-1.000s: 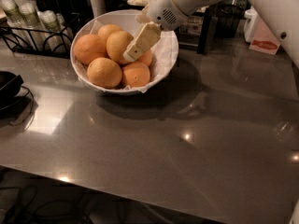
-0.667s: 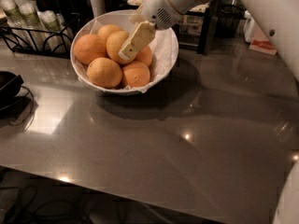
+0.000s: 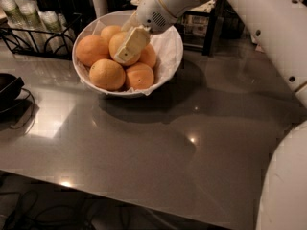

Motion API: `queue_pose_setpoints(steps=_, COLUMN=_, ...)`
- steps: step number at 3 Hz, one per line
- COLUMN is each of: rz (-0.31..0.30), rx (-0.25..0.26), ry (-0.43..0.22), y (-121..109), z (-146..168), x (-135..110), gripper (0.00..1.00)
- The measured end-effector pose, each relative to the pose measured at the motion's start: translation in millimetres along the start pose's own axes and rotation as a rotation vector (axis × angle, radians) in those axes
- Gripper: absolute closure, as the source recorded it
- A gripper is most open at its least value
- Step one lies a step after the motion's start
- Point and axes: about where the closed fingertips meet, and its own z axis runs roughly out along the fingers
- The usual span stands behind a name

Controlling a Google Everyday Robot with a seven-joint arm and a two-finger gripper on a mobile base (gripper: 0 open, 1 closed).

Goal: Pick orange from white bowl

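Note:
A large white bowl point(image 3: 175, 38) with white paper lining stands at the back of the grey table point(image 3: 158, 157). It holds several oranges. My gripper point(image 3: 127, 45) reaches down from the upper right into the bowl and lies over the middle orange point(image 3: 117, 42), against its right side. Other oranges lie at the left point(image 3: 91, 50), front left point(image 3: 106, 74) and front right point(image 3: 139, 75). The white arm point(image 3: 249, 13) runs along the right side of the view.
A black wire rack point(image 3: 33, 32) with jars stands at the back left. A black object point(image 3: 7, 87) with a cable lies at the left edge. Dark containers and a box stand behind the bowl. The table's front edge runs along the bottom.
My gripper has moved a little to the left inside the bowl, further over the middle orange. The oranges and bowl have not moved.

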Motion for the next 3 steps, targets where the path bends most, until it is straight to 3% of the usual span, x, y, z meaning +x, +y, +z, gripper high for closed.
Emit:
queue_pose_setpoints(steps=1, rz=0.002, rx=-0.03, ry=0.02, y=-15.0, z=15.5, x=7.5, gripper=0.27)
queue_pose_setpoints(steps=3, rz=0.013, rx=-0.04, ry=0.027, y=-17.7, z=18.0, x=10.2, gripper=0.3)
